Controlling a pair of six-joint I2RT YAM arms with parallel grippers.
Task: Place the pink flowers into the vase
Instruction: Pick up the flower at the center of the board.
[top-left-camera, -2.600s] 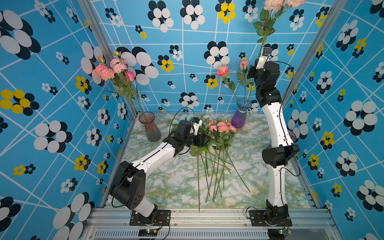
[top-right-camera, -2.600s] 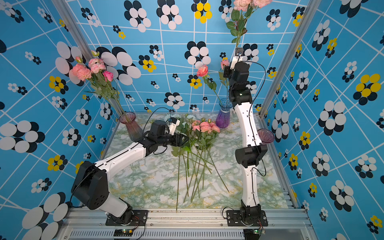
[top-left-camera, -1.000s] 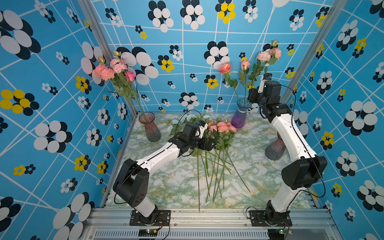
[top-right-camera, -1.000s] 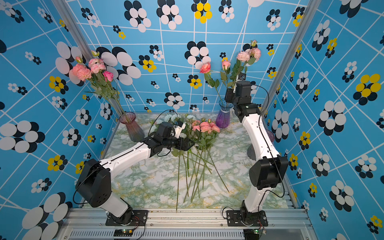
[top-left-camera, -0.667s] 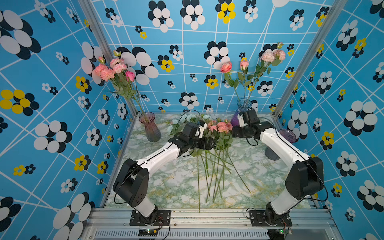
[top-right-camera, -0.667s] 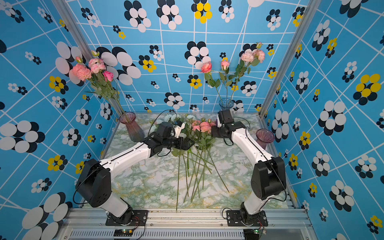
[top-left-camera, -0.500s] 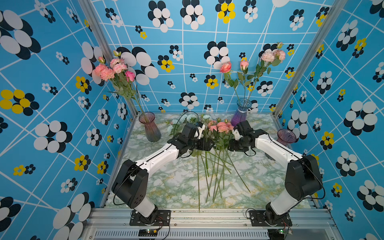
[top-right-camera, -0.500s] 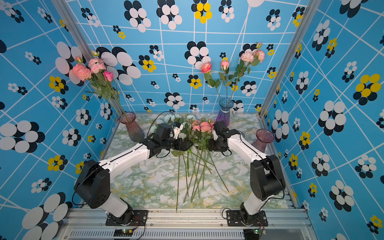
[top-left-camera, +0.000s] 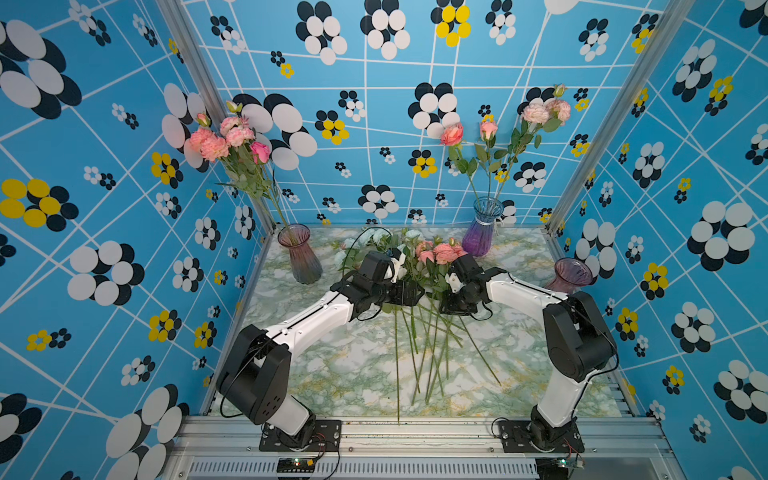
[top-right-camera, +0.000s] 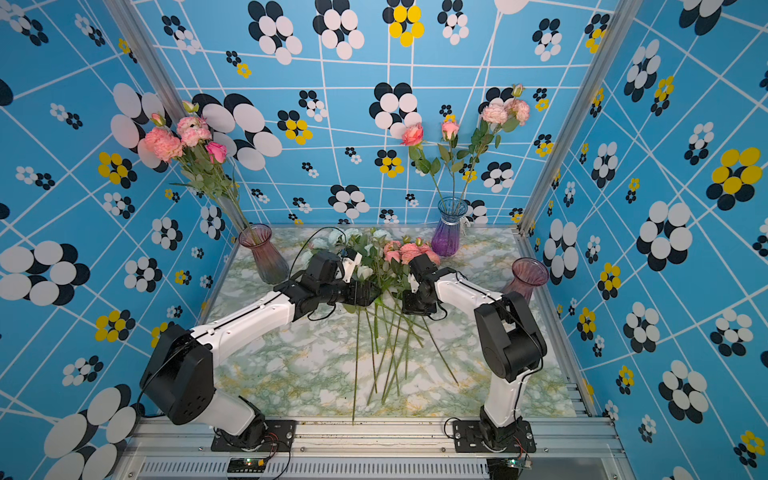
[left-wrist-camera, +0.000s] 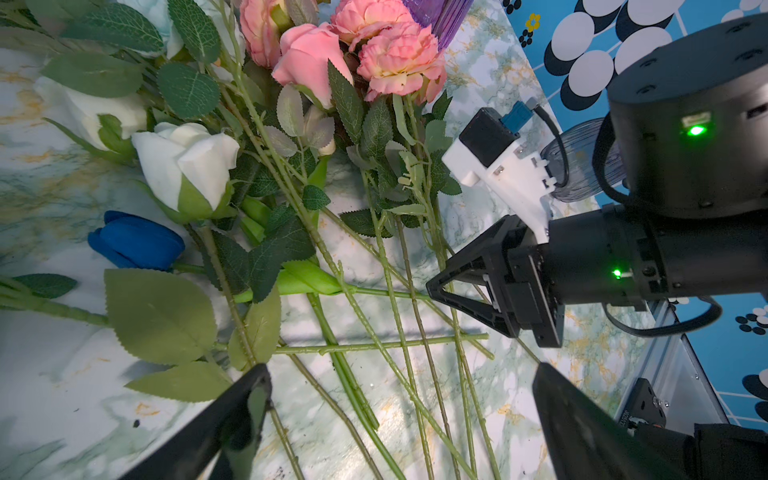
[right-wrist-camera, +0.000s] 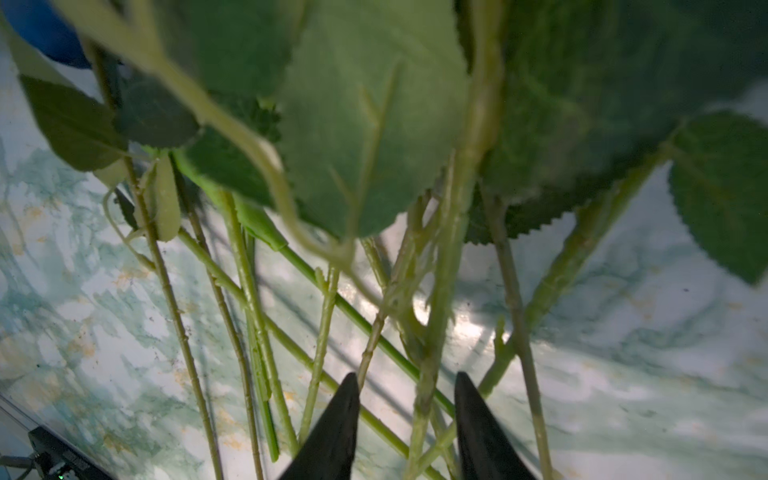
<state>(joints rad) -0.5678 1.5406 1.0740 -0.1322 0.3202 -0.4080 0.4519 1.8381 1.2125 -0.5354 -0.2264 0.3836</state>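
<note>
1. Right gripper, jaws partly apart, straddles one green stem in the pile without visibly pinching it.
2. Left gripper, at its 9 o'clock, gapes wide above the stems.
3. Loose pink flowers lie on the marble table, heads toward 12 o'clock.
4. At their 1 o'clock, a purple vase holds three more of them.

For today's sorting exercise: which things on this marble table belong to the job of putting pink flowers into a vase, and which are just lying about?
Job: pink flowers; purple vase; rosy vase; empty mauve vase.
Lying about: white rosebuds; blue tulip; pale blue flowers.
</note>
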